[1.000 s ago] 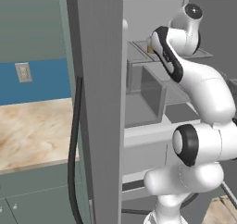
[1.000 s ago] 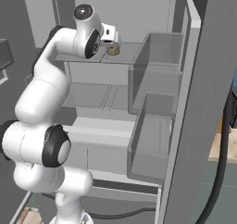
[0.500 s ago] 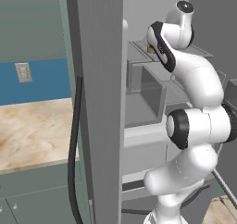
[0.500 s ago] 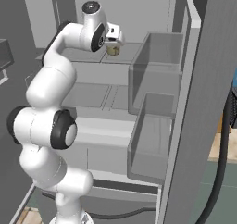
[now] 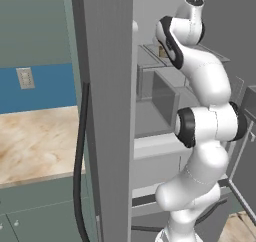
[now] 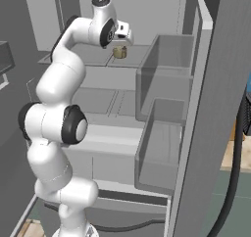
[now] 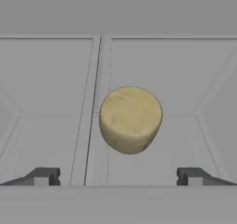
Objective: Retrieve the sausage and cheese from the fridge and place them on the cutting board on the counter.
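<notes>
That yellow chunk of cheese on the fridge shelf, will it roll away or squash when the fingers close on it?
The cheese looks like a stubby drum standing on its flat end, so a nudge might slide it along the shelf. It looks solid, so probably firm. The open fingers stand wider than it, so it should fit.

A white wall outlet (image 5: 24, 78) sits on the blue backsplash (image 5: 40, 88) beneath grey-green wall.
</notes>
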